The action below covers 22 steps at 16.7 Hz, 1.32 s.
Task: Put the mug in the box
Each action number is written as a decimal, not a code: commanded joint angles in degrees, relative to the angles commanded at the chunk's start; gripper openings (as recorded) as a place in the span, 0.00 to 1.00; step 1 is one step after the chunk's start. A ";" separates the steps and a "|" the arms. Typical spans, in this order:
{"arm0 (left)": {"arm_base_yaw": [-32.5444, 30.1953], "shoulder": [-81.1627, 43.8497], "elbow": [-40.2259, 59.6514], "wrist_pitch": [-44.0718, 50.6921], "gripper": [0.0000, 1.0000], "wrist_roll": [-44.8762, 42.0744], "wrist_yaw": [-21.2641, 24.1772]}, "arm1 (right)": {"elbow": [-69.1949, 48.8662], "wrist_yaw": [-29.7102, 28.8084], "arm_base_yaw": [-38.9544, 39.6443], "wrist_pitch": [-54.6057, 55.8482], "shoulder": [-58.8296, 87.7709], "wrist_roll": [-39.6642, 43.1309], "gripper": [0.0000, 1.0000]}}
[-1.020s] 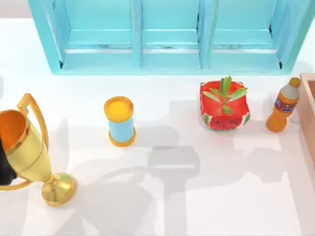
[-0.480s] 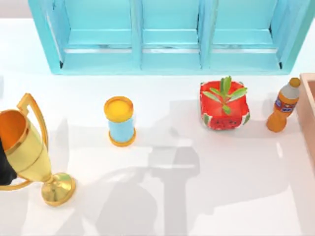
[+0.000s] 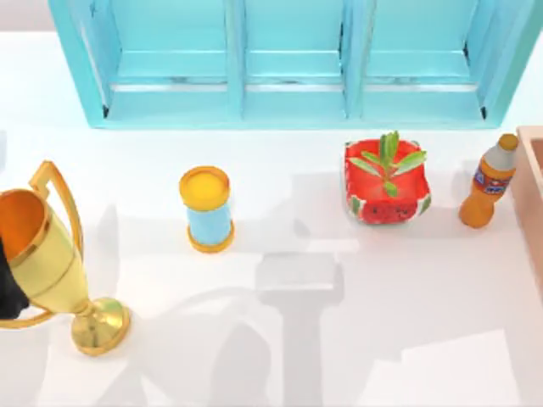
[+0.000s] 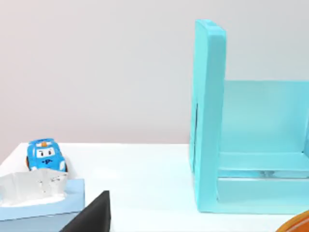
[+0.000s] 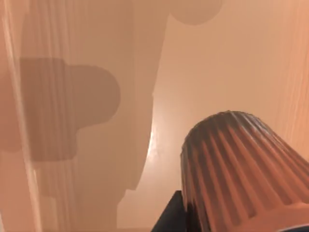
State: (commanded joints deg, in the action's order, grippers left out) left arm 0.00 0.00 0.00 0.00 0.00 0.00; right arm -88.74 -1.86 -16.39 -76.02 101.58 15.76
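top: overhead, looks down on table (image 3: 339, 339), cabinet (image 3: 288, 64) at far edge | left wrist: low, level, faces the cabinet (image 4: 210, 116) side; shared with top | right wrist: very close, inside box (image 5: 217, 72), mug (image 5: 241, 169) fills foreground

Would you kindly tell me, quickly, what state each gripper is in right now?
Left gripper: cannot be told.
Right gripper: cannot be told either; the ribbed mug sits close before its wrist camera, over the box floor.
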 joint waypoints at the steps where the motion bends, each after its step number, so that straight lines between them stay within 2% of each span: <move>1: 0.00 0.00 0.00 0.00 1.00 0.00 0.00 | 0.94 0.01 -0.08 0.93 0.02 -0.04 0.00; 6: 0.00 0.00 0.00 0.00 1.00 0.00 0.00 | 7.64 0.04 -0.20 7.70 0.14 0.06 0.00; 10: 0.00 0.00 0.00 0.00 1.00 0.00 0.00 | 8.07 0.03 -0.24 8.15 0.29 0.11 0.00; 22: 0.00 0.00 0.00 0.00 1.00 0.00 0.00 | 8.07 0.03 -0.24 8.15 0.29 0.11 0.90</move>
State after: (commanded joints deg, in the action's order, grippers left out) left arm 0.00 0.00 0.00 0.00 0.00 0.00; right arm -80.67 -1.83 -16.63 -67.87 101.87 15.87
